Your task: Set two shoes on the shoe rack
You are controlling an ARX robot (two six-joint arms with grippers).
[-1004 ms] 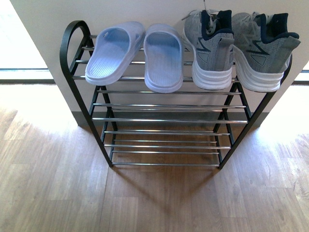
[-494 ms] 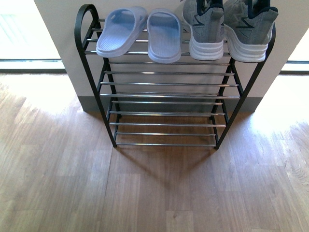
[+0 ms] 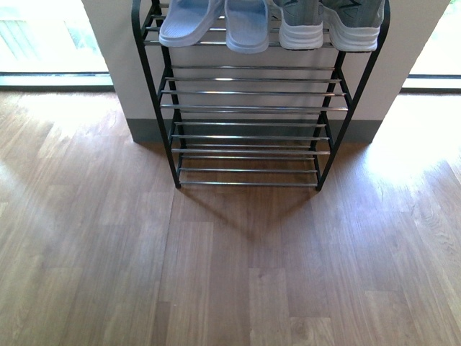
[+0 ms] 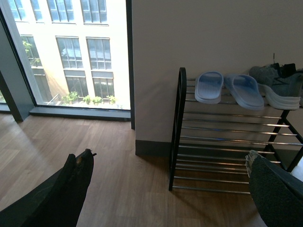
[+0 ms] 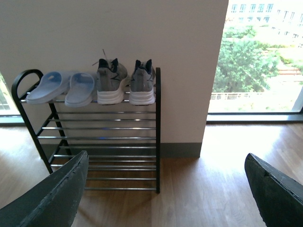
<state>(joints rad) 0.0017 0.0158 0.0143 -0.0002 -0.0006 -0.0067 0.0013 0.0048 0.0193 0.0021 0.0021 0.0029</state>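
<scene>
Both grey knit sneakers [image 5: 125, 81] already sit heels-out on the shoe rack's [image 5: 157, 127] top tier, ahead of and above both arms. Left gripper [image 4: 173, 189] and right gripper [image 5: 165, 189] gape wide, empty.

Only the fingers of the two grippers are seen, in the wrist views; the front view shows no part of the robot. The left gripper [image 4: 165, 189] has two broad, dark charcoal fingers [image 4: 61, 196] with a rough, grainy surface, one showing a small orange-brown fleck at its rounded tip on the window side. The right gripper [image 5: 163, 189] has matching black, textured fingers [image 5: 52, 198], wide and blunt, tapering slightly toward curved ends.
</scene>
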